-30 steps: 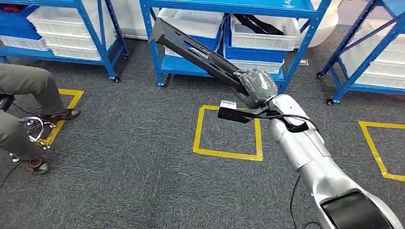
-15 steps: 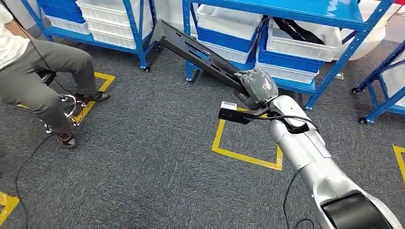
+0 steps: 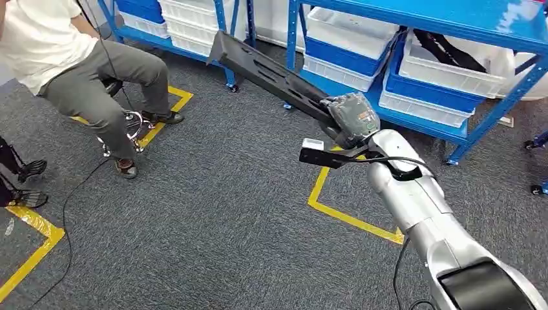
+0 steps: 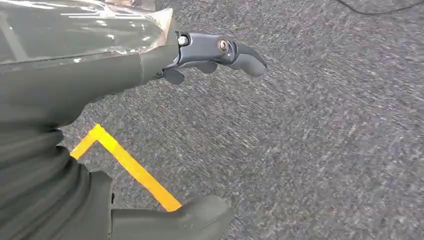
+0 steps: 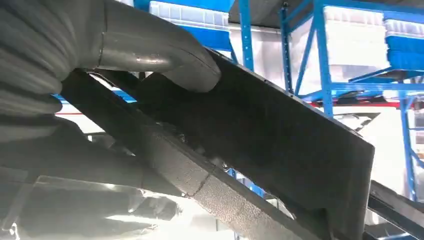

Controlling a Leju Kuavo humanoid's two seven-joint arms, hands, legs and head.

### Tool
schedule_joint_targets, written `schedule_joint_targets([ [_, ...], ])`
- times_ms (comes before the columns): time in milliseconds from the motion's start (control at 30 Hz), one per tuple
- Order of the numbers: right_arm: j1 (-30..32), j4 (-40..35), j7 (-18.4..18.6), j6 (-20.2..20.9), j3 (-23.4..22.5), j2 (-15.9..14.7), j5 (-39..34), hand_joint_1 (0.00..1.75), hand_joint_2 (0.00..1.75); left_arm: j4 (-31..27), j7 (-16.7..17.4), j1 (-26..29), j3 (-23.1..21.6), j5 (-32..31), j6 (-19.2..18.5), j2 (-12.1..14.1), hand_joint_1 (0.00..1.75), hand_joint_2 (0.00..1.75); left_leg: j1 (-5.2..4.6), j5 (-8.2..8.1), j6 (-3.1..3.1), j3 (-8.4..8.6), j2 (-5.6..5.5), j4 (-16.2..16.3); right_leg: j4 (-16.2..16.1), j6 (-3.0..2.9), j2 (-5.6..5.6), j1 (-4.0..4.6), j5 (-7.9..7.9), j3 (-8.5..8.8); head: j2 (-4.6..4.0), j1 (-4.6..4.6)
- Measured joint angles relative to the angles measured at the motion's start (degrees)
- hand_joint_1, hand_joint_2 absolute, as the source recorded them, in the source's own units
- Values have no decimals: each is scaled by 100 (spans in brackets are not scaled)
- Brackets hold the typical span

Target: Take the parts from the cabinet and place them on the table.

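At the upper left of the head view a person [image 3: 84, 64] sat on a stool [image 3: 123, 123], feet just beside a yellow floor marking [image 3: 165, 116]. That was my first concern, since the part's free end reached toward that side.

In the centre, the long black part [image 3: 271, 74] ran from the upper middle of the frame down to my right hand [image 3: 352, 115], clear of the blue cabinet [image 3: 452, 77] at the upper right, where white bins [image 3: 446, 77] sat on the shelves. In the right wrist view the thumb [image 5: 150, 50] was pressed flat on the part's face with the part clamped under it; the other fingers were hidden behind the metal.

My left hand [image 4: 215, 52] hung over the carpet, fingers curled loosely and holding nothing.

I judged the carry to the table as the step in hand, and no table was in sight. With so much length cantilevered off one grasp, I wanted a slow turn, the wrist held steady so the far end would not sag or sweep toward the person, and the shelf posts given room.
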Motion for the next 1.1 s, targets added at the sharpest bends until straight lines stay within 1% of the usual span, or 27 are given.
schedule_joint_targets([
  [33,16,-28,-15,-2,-70,-168,-44,175,175,-2,50,-52,-35,-70,-4,-2,0,175,-13,28,84,-31,-104,-53,7,35,-74,38,-4,-5,0,22],
  [133,141,-131,-33,-7,-192,-363,-98,175,175,-2,155,-76,-132,-200,-11,-11,0,175,-47,59,173,-70,-314,-89,-10,110,-287,63,-6,37,0,42],
  [167,231,-231,-35,-11,-251,-447,-100,175,175,-2,184,-83,-164,-234,-22,-24,0,175,9,107,246,-30,-354,-147,25,165,-106,44,-63,-42,0,42],
  [200,319,-317,-35,-24,-291,-511,-105,175,175,-4,193,-108,-184,-250,-22,-31,0,175,-7,127,277,-37,-414,-166,194,160,231,-5,-169,-81,0,44],
  [233,416,-402,-35,-46,-334,-588,-105,175,175,-7,199,-154,-206,-276,-39,-15,0,175,-4,148,324,-55,-456,-166,571,128,452,-34,-358,-259,0,48],
  [267,524,-466,-31,-57,-376,-669,-98,175,175,-7,201,-197,-223,-300,-55,-11,0,175,-4,157,336,-71,-538,-166,1072,110,550,-49,-560,-486,0,61],
  [300,633,-514,-17,-59,-415,-741,-94,175,175,-9,203,-218,-247,-302,-66,-15,0,175,-4,167,348,-85,-634,-166,1530,115,585,-54,-699,-701,0,63],
  [333,737,-546,7,-59,-443,-806,-90,175,175,-9,206,-220,-263,-307,-72,-13,0,175,-4,174,349,-93,-717,-166,1791,146,601,-61,-756,-823,0,64],
  [367,826,-581,7,-61,-470,-843,-85,175,175,-9,206,-217,-265,-309,-74,-11,0,175,-3,184,341,-96,-791,-164,1782,185,602,-79,-721,-823,0,66],
  [400,893,-623,6,-61,-492,-874,-79,175,175,-7,212,-211,-263,-307,-74,-13,0,175,6,199,322,-100,-874,-160,1479,247,606,-112,-576,-679,0,68],
  [433,924,-662,4,-61,-509,-891,-79,175,175,-7,214,-198,-265,-307,-74,-15,0,175,12,212,301,-102,-935,-158,1012,316,631,-149,-380,-449,0,61],
  [467,941,-708,4,-61,-522,-915,-79,175,175,-7,217,-201,-269,-307,-76,-15,0,175,25,228,273,-108,-1004,-152,421,396,764,-219,-160,-150,0,63],
  [500,949,-732,4,-61,-535,-937,-79,175,175,-9,214,-213,-274,-307,-76,-6,0,175,19,246,229,-133,-1061,-146,75,431,1007,-270,-110,-9,0,70],
  [533,962,-765,4,-68,-548,-959,-79,175,175,-13,214,-231,-286,-307,-76,-2,0,175,-10,250,195,-157,-1125,-124,43,364,949,-193,-65,1,0,64],
  [633,1014,-848,26,-66,-555,-972,-74,175,175,-13,217,-190,-302,-320,-79,0,0,175,10,351,77,-203,-1268,-198,61,244,784,-150,-2,3,0,57],
  [667,1022,-890,39,-63,-562,-970,-59,175,175,-13,217,-179,-302,-335,-81,9,0,175,32,333,76,-233,-1190,-170,43,189,728,-232,32,7,0,57],
  [700,1056,-944,48,-63,-586,-985,-41,175,175,-13,228,-173,-309,-368,-94,2,0,175,-2,203,74,-285,-850,-27,43,172,692,-205,46,5,0,44],
  [733,1106,-1019,74,-63,-636,-1014,-41,175,175,-13,234,-186,-322,-396,-109,0,0,175,-2,-38,56,-419,-634,298,43,100,624,-175,56,1,0,28],
  [800,1206,-1106,90,-61,-704,-1079,-35,175,175,-13,245,-213,-348,-429,-122,-7,0,175,5,-491,39,-782,-538,1166,44,74,472,-125,58,-17,0,29],
  [833,1261,-1126,90,-61,-717,-1103,-35,175,175,-13,245,-218,-350,-438,-125,-13,0,175,5,-619,36,-913,-538,1490,45,72,395,-109,58,-30,0,26],
  [867,1314,-1171,90,-61,-743,-1138,-35,175,175,-13,253,-216,-357,-438,-125,-20,0,175,5,-634,37,-939,-536,1607,46,72,321,-95,59,-41,0,30],
  [900,1369,-1213,90,-61,-765,-1160,-33,175,175,-13,265,-212,-363,-438,-125,-24,0,175,5,-529,49,-823,-527,1454,46,72,243,-82,59,-48,0,26],
  [967,1414,-1290,90,-57,-809,-1173,-24,175,175,-13,265,-210,-367,-422,-125,-22,0,175,-5,-162,101,-267,-423,598,47,75,104,-73,57,-45,0,28],
  [1000,1407,-1329,90,-39,-815,-1175,-13,175,175,-15,243,-212,-365,-397,-125,-22,0,175,-27,-52,149,34,-139,157,48,76,53,-59,56,-35,0,26],
  [1033,1399,-1371,90,-2,-822,-1175,7,175,175,-15,234,-220,-367,-378,-125,-20,0,175,-89,-128,126,93,5,-50,54,83,9,-2,51,-36,0,24],
  [1067,1337,-1401,85,80,-820,-1176,44,175,175,-15,189,-221,-363,-307,-127,-17,0,175,-80,-84,194,71,-114,-63,50,112,-30,17,50,-60,0,54],
  [1100,1268,-1397,76,136,-793,-1092,86,175,175,-15,153,-199,-343,-243,-129,-11,0,175,-105,-71,213,32,-176,-73,49,121,-114,36,54,-51,0,50],
])
